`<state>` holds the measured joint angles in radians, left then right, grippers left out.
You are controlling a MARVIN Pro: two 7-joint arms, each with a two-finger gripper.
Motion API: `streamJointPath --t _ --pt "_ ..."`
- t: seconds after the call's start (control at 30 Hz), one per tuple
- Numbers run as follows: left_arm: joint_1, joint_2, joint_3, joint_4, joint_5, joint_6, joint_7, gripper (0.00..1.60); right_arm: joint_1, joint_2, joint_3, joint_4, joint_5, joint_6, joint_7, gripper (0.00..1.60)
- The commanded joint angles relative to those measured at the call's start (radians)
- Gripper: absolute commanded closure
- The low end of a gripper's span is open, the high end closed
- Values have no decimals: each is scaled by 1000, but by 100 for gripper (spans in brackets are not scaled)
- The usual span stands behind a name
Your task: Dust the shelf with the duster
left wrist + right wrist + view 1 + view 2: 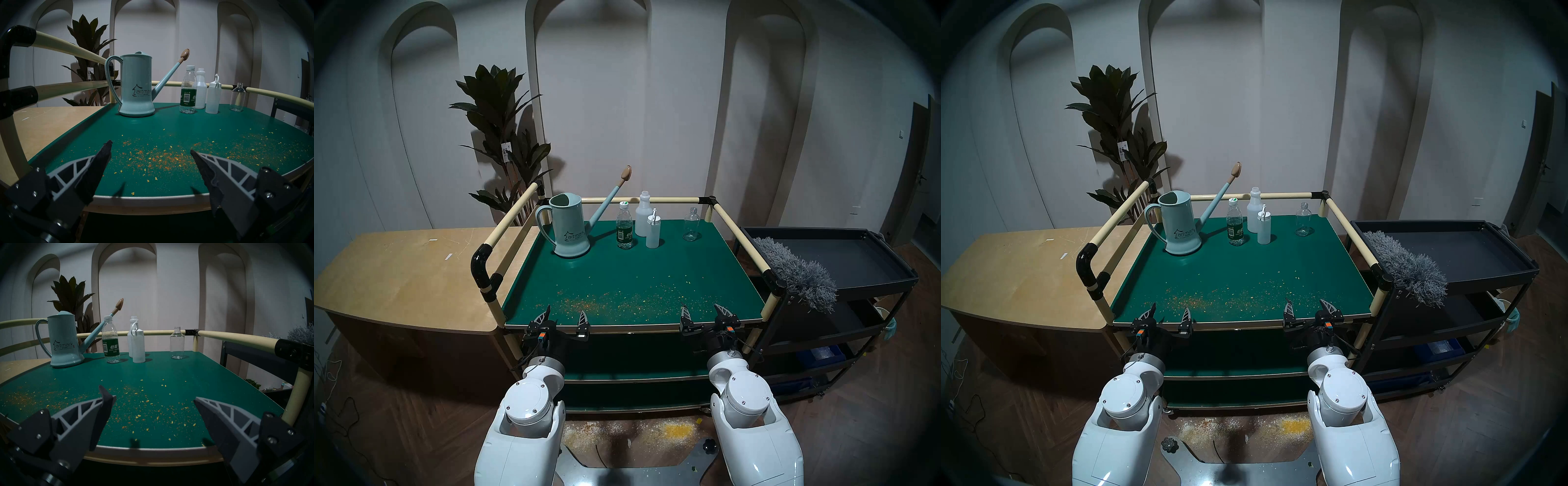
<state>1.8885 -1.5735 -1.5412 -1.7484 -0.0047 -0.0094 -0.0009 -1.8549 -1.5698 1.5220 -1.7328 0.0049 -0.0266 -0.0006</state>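
Observation:
The dark-green shelf (653, 268) is the top board of the cream-tube cart. Orange and yellow crumbs (619, 300) are strewn along its front part. The grey fluffy duster (795, 271) lies on the black tray cart's top tray at the right, its head hanging over the front rim; it also shows in the other head view (1405, 266). My left gripper (565, 314) is open and empty at the shelf's front edge, left of centre. My right gripper (704, 310) is open and empty at the front edge, right of centre, well short of the duster.
A pale blue watering can (570, 227), a water bottle (624, 230), two white bottles (648, 220) and a clear bottle (691, 225) stand at the shelf's back. A light wooden counter (402, 271) adjoins on the left, the black tray cart (863, 271) on the right. Cream rails (745, 237) fence three sides.

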Motion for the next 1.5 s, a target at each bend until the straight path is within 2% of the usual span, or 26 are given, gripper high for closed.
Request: streamJointPath --t 0.0,0.1,0.2,0.27,0.37,0.47,0.57,0.77,0.93,0.97,1.1,1.47 --pt "-2 0 0 -22 0 -2 0 0 3 0 0 -21 0 -1 0 0" --pt "7 1 1 -43 -1 3 -2 0 2 3 3 -25 14 7 14 0" --pt "34 2 0 -113 -6 31 -8 0 -15 10 12 -89 27 31 24 0" --pt "35 5 1 -121 -2 28 -10 0 -15 15 14 -107 22 28 25 0" --pt "48 14 5 -163 4 40 -17 0 7 20 33 -142 37 34 32 0" --pt "60 22 9 -208 9 62 -25 0 38 52 52 -184 8 30 30 0" --pt "69 29 11 -238 13 78 -32 0 69 65 76 -212 16 42 36 0" --pt "78 42 1 -297 13 113 -44 0 118 104 150 -279 19 104 43 0" --pt "83 55 -8 -323 18 143 -53 0 148 139 221 -343 26 179 55 0" --pt "84 56 -10 -328 17 151 -56 0 142 140 239 -380 34 213 58 0" --pt "86 61 -16 -341 17 177 -66 0 152 170 307 -415 51 297 77 0" --pt "80 64 12 -369 16 259 -100 0 125 261 498 -444 98 522 156 0"
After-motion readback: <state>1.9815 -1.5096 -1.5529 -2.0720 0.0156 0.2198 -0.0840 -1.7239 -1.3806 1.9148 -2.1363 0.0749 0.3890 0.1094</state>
